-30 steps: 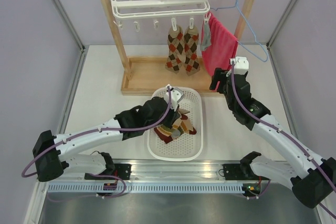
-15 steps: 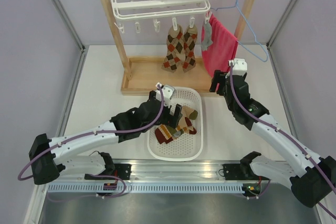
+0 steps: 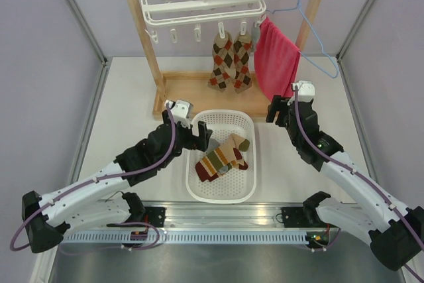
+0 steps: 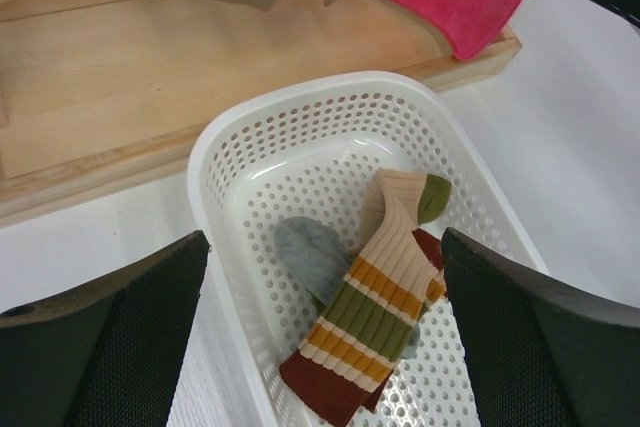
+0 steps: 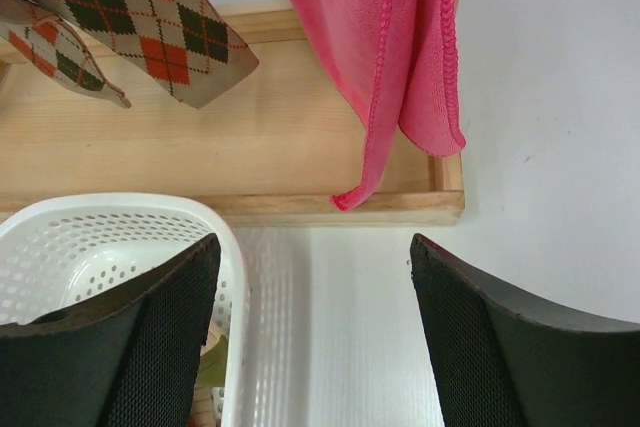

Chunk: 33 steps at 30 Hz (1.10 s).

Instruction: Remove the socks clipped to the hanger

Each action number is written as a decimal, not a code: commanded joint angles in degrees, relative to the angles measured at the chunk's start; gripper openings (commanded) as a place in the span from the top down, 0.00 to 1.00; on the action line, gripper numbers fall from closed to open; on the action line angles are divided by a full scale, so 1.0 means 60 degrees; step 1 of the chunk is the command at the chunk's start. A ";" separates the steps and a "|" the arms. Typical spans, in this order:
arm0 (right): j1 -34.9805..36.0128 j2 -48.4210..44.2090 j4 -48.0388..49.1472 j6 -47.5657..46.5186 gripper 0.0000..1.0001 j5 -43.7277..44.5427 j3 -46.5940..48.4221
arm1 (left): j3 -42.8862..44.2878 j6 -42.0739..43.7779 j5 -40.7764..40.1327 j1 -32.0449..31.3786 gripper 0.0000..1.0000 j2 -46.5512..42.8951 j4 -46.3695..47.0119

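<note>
left arm: white links, black joints, purple cable | right arm: alike | fingers: broad, black, mesh-textured

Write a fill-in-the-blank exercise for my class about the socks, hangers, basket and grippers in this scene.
1. The number of argyle socks clipped to the white hanger is ____.
2. The striped socks lie in a white perforated ____.
3. The left gripper and the right gripper both have their jaws ____.
4. The colour of the thin wire hanger is ____.

Missing words: two; basket; open; blue.
</note>
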 commanded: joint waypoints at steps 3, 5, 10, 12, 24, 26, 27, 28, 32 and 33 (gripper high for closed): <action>-0.0158 -0.0312 0.0304 0.0205 0.19 -0.0388 -0.0332 | -0.0401 -0.0463 0.1616 0.1410 0.00 -0.0132 0.0979; -0.0260 -0.0327 0.0421 0.0249 0.19 -0.0564 -0.0478 | -0.0562 -0.0698 0.2842 0.2243 0.00 -0.0029 0.1679; -0.0495 -0.0400 0.0524 0.0308 0.19 -0.1150 -0.0684 | -0.0739 -0.1065 0.4720 0.3214 0.00 0.0453 0.3278; -0.0612 -0.0502 0.0568 0.0308 0.19 -0.1326 -0.0757 | -0.0579 -0.1168 0.5148 0.3507 0.00 0.0892 0.4023; -0.1008 -0.1146 0.0554 0.0103 0.19 -0.2307 -0.1079 | 0.0387 -0.0964 0.5091 0.4357 0.00 0.2680 0.6327; -0.1052 -0.1235 0.0568 0.0103 0.19 -0.2396 -0.1138 | 0.0608 -0.0876 0.5091 0.4459 0.00 0.3031 0.6618; -0.1067 -0.1279 0.0568 0.0117 0.19 -0.2512 -0.1153 | 0.0769 -0.0875 0.5106 0.4503 0.00 0.3148 0.6809; -0.1081 -0.1308 0.0583 0.0132 0.19 -0.2586 -0.1167 | 0.0872 -0.0875 0.5135 0.4547 0.00 0.3440 0.6970; -0.1125 -0.1382 0.0554 0.0118 0.19 -0.2777 -0.1211 | 0.1530 -0.0526 0.4800 0.4606 0.00 0.4070 0.7760; -0.1125 -0.1454 0.0539 0.0103 0.19 -0.2806 -0.1241 | 0.1604 -0.0422 0.4726 0.4621 0.00 0.4203 0.7922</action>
